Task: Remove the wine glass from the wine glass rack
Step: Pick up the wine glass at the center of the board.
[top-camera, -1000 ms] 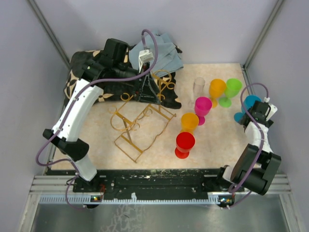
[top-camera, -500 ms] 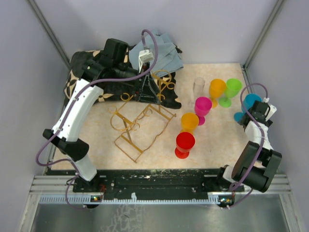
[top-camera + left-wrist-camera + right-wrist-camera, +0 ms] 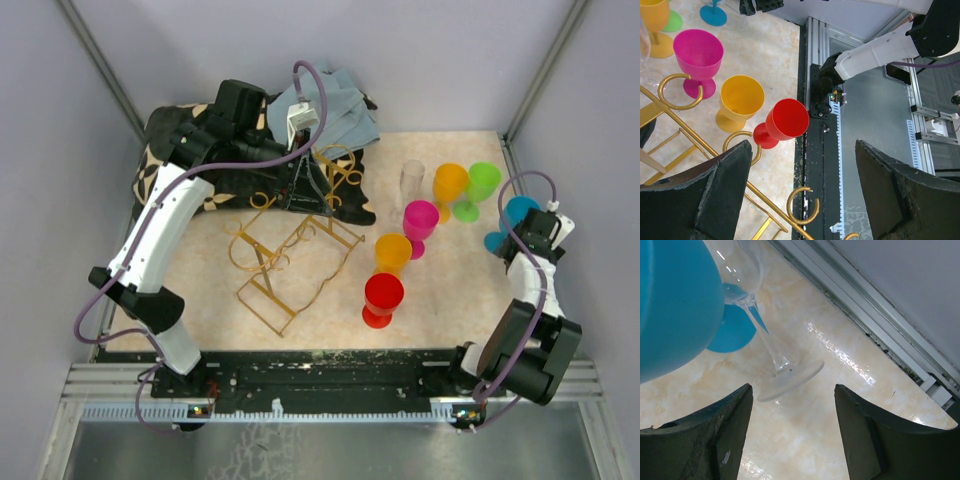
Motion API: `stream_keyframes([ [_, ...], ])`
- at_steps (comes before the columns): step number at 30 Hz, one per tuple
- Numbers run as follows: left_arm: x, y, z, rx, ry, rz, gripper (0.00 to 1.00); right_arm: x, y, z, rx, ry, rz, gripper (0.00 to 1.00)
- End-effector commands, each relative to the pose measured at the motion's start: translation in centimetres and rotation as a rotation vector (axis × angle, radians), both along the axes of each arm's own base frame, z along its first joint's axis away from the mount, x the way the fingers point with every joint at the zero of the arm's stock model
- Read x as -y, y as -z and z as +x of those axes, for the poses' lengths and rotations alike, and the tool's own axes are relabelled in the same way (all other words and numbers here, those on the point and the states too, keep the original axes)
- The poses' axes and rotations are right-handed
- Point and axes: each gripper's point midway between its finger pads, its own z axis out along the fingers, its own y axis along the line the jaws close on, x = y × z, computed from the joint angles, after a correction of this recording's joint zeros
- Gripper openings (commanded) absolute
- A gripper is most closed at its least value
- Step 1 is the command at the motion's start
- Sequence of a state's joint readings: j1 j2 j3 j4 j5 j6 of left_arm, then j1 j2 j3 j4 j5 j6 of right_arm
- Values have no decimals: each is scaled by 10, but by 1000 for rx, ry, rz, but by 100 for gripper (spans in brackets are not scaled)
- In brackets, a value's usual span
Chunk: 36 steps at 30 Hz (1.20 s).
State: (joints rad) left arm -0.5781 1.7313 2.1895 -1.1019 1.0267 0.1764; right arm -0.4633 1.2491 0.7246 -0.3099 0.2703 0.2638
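Note:
The gold wire wine glass rack [image 3: 290, 262] stands at the table's left middle; I see no glass hanging in it. Its scroll ends [image 3: 802, 205] show below my left gripper [image 3: 802, 195], which is open and empty over the rack's far end [image 3: 311, 188]. My right gripper [image 3: 792, 440] is open and empty at the right edge [image 3: 530, 232], low over the table. A clear wine glass [image 3: 782, 365] lies on its side just ahead of its fingers, next to a blue glass [image 3: 675, 305], [image 3: 516, 214].
Other glasses stand right of the rack: red [image 3: 382, 298], yellow [image 3: 392, 252], magenta [image 3: 420, 220], orange [image 3: 449, 185], green [image 3: 482, 184] and a clear one [image 3: 412, 180]. A dark patterned cloth [image 3: 170, 135] lies at the back left. The metal frame rail [image 3: 875, 315] runs close to the right gripper.
The right arm's elbow has shifted slightly. The left arm, the rack and the glasses have not moved.

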Motion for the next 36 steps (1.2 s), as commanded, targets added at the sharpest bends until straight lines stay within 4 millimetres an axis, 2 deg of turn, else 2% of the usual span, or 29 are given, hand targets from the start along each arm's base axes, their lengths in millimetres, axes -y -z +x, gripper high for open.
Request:
stream_keyframes([
  [1,-4,-9,-14,11,28,-18,88,-1,-6,4,31,-14,9,66],
  [6,-4,-7,-14,4,31,-16,88,-11,-26,2,79,-51,14,66],
  [10,-2,-8,-14,1,38,-23,88,-24,-50,-5,124,-86,25,66],
  [17,-3,-17,-15,23,38,-42,88,-45,-132,-16,285,-127,18,67],
  [20,-5,-21,-15,49,22,-45,90,-41,-175,-6,322,-128,2,68],
  [24,-9,-26,-12,91,-26,-38,93,-22,-223,22,325,-116,-19,69],
  [26,-11,-29,-13,97,-34,-42,95,-12,-229,39,286,-106,-3,68],
  [29,-13,-28,-17,78,-36,-44,98,0,-226,54,223,-78,22,68],
  [36,-10,-18,-8,39,-78,-17,99,11,-184,53,67,-31,60,67],
])
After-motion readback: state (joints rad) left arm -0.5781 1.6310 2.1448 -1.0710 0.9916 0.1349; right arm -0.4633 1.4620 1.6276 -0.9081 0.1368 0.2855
